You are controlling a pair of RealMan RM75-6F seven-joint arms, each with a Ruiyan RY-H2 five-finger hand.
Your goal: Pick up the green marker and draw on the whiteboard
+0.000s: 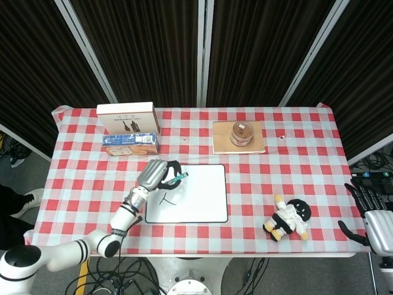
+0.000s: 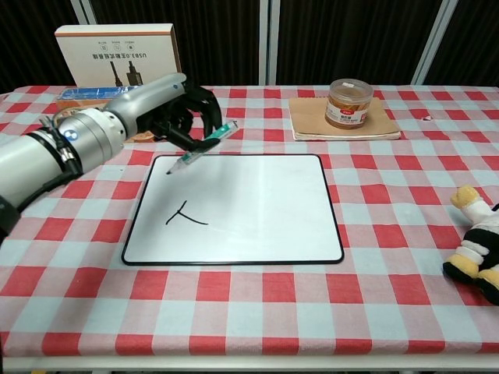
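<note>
Green marker [image 2: 201, 146] is held in the left hand [image 2: 181, 109], whose dark fingers are closed around its upper end, and it is tilted with the tip pointing down toward the far left corner of the whiteboard [image 2: 249, 210]. Whether the tip touches the board surface cannot be told. The whiteboard is laid flat on a table covered with a red and white checked cloth [image 2: 249, 304], and it serves as the landmark for everything else. A short dark mark [image 2: 184, 213], shaped like a small bent stroke, is seen on the left part of the board, nearer the camera than the marker tip. Behind the board's far left corner, a blue snack box [image 1: 130, 143] is laid on the cloth, with a taller white and brown box [image 1: 126, 117] standing just behind it. Behind the board's far right corner, a clear jar with an orange lid [image 2: 348, 102] is set on top of a flat tan book [image 2: 343, 125]. To the right of the board, well apart from it, a plush toy in black, white and yellow [image 1: 287, 219] is laid on the cloth. Farther right again, past the table edge, the right hand [image 1: 368, 212] is seen with its fingers spread apart and nothing held.
</note>
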